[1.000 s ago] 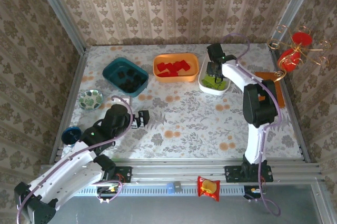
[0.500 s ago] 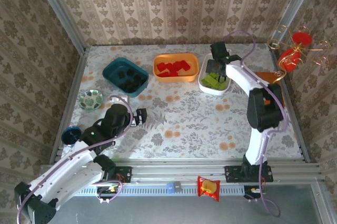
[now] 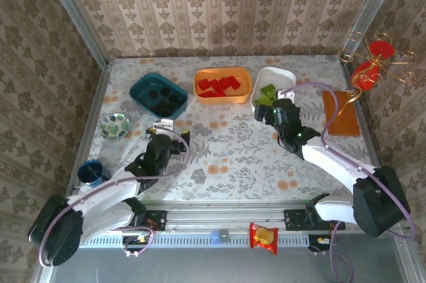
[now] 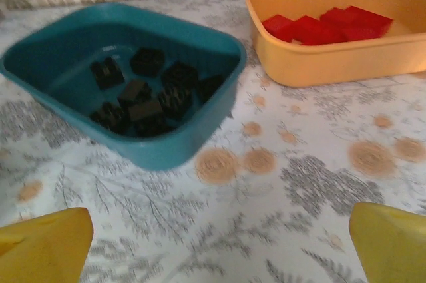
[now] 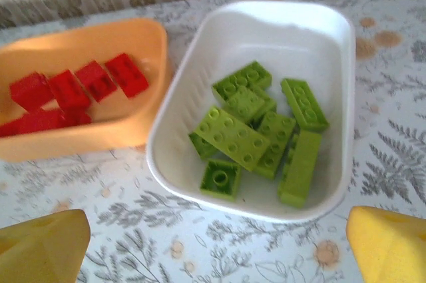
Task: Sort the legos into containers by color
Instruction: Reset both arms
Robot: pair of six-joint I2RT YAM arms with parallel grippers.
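The three trays stand in a row along the far side of the desk (image 3: 233,156), one colour to each. The teal tray (image 4: 200,136) at 11 o'clock holds the black legos (image 4: 143,100), the orange tray (image 5: 86,136) at 12 o'clock holds the red legos (image 5: 80,86), and the white tray (image 5: 279,30) at 1 o'clock holds the green legos (image 5: 256,126). The row probably stands so because it puts the teal tray on the left arm's side and the white one on the right arm's, with the orange between. The left jaws hover low at about 9 o'clock of the desk's middle, facing the teal tray. They gape fully, the yellow fingertips (image 4: 43,246) far apart with only flowered cloth between them, and grip nothing. The right jaws hang just at 6 o'clock of the white tray, equally wide and empty. Every brick I can make out lies with its own colour, so I judge the sorting done or nearly so.
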